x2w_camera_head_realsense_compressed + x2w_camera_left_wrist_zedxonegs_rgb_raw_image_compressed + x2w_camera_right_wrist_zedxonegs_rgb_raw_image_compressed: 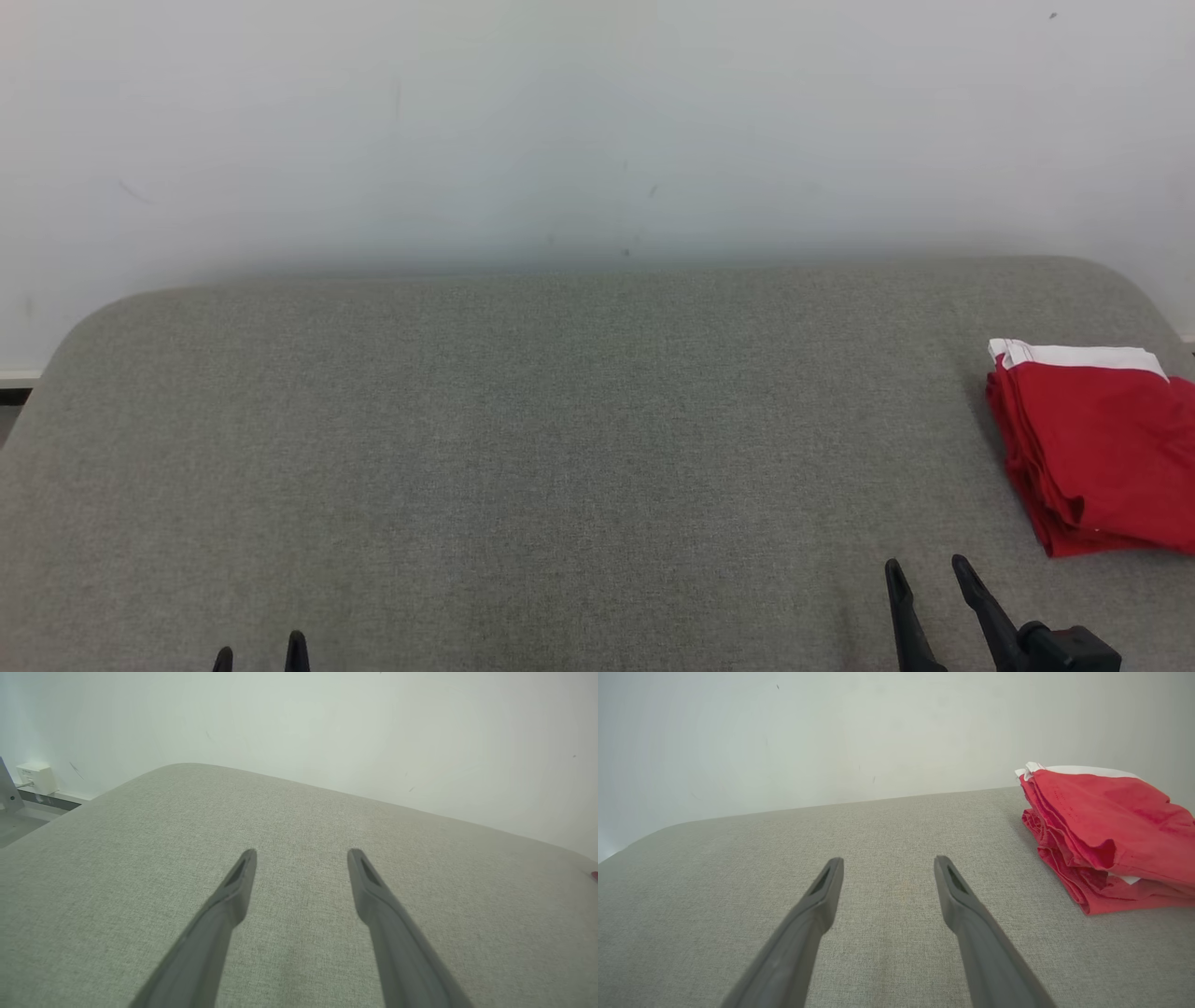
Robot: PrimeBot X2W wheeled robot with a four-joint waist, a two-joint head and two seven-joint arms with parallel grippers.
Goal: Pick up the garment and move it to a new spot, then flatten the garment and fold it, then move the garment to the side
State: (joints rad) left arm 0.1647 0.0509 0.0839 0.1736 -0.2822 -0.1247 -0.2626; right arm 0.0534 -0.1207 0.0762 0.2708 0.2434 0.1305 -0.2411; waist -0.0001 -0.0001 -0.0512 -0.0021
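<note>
A red garment with a white band along its far edge lies folded in a stack at the right side of the grey fabric surface. In the right wrist view the same garment sits to the right of my fingers. My right gripper stands open near the front edge, left of and nearer than the garment, holding nothing. My left gripper is open at the lower left, with just its tips in the head view. Its fingers spread wide over bare fabric.
A pale wall rises right behind the grey surface. The surface has rounded far corners. A white wall box and a strip of floor lie beyond the left corner in the left wrist view.
</note>
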